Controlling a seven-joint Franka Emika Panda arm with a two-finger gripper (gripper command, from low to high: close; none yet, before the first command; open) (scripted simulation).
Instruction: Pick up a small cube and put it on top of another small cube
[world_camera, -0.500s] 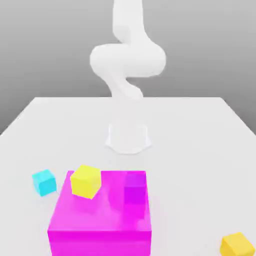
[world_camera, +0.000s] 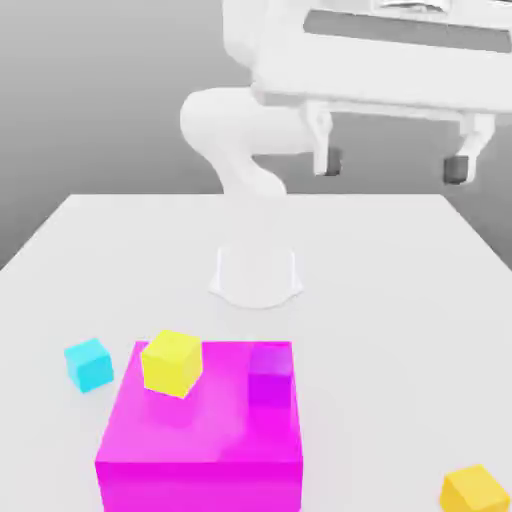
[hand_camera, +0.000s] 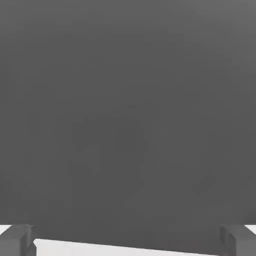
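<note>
Five blocks on one white tabletop (world_camera: 400, 260), catalogued view by view.

Exterior view — two-finger pincer (world_camera: 394, 165) of the white arm, held high above the table with its dark-tipped fingers spread wide, nothing between them. Small golden, orange-tinted yellow cube (world_camera: 476, 490): far below the pincer, a little toward the exterior view's right of it and nearer the camera, alone on the bare table by the frame's lower corner. Big magenta block (world_camera: 200, 440): far below and off toward the exterior view's left of the pincer. On its top face, a paler lemon-yellow small cube (world_camera: 171, 362) sitting tilted, and a small purple cube (world_camera: 270, 375), well apart from each other. Small cyan cube (world_camera: 89, 364): farthest sideways from the pincer, on the table just beside the big block. Round white arm base (world_camera: 257, 272): below and behind the pincer.

Hand view — the two grey fingertips (hand_camera: 17, 240) stand at opposite edges, wide apart, facing plain grey backdrop with a pale strip of table between them; no block lies ahead of the pincer.

Hazards, as judged: the golden cube sits on the bare table, so a descent slightly off centre could nudge it away. Nothing obstructs the drop to it. Carrying low across the big block risks knocking the tilted lemon cube.
</note>
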